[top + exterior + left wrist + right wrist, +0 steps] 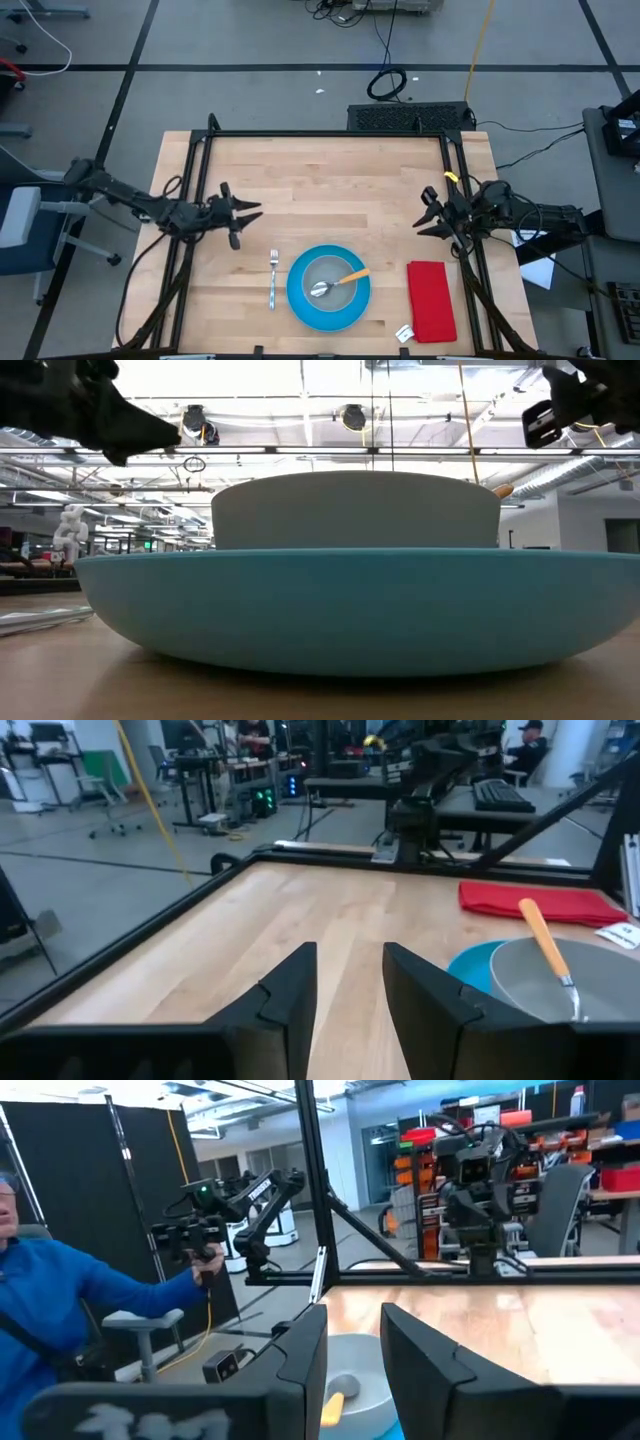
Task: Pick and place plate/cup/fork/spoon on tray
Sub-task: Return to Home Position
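The blue plate [300,302] lies flat on the wooden table near its front edge. The pale-grey cup [330,270] stands on the plate. The spoon [340,282] rests in the cup, its orange handle leaning on the cup's rim [545,935]. The fork [273,277] lies flat on the table just left of the plate. My left gripper [250,213] hovers at the table's left, open and holding nothing [350,990]. My right gripper [425,212] hovers at the table's right, open and holding nothing [353,1350]. The tray is out of view.
A red rectangular cloth [431,300] lies right of the plate, a small white tag [405,333] at its near corner. A black frame [330,133] borders the table. Bare wood spreads across the table's middle and far part. A person in blue [50,1310] sits in front of the table.
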You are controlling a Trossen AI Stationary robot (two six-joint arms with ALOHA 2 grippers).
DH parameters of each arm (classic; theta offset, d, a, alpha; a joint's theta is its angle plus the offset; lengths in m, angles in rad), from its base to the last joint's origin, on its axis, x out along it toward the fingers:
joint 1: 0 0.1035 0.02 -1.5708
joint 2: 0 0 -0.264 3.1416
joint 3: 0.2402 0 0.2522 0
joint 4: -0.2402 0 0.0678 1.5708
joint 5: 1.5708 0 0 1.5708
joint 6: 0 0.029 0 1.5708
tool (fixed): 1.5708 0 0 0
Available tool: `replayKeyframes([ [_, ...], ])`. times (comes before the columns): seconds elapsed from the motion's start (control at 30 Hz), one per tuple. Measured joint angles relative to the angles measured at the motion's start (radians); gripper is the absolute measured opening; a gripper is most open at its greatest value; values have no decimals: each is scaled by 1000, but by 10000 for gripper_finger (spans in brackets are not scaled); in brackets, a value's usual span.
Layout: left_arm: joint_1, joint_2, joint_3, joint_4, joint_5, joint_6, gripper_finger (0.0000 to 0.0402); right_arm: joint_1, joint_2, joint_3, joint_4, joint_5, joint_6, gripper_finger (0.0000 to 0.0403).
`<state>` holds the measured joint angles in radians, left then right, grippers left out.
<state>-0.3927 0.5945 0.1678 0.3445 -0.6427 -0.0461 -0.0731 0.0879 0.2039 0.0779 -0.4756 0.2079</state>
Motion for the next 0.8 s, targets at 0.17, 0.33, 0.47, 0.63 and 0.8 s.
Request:
replayKeyframes([
  [0.17,155,-8,-4,-4,203,22,122,0,-3,0,-20,-1,8,84],
  [0.33,279,-8,-4,-96,333,-22,122,-11,-3,0,-44,0,-49,84],
  [0.47,324,-8,-4,-128,408,-80,122,-45,-3,0,-46,1,-83,84],
  [0.63,318,-5,-4,-159,472,-83,122,-68,0,-37,-41,2,-99,84],
  [0.8,338,-4,-80,-25,396,-65,122,-96,0,-139,83,2,-68,84],
])
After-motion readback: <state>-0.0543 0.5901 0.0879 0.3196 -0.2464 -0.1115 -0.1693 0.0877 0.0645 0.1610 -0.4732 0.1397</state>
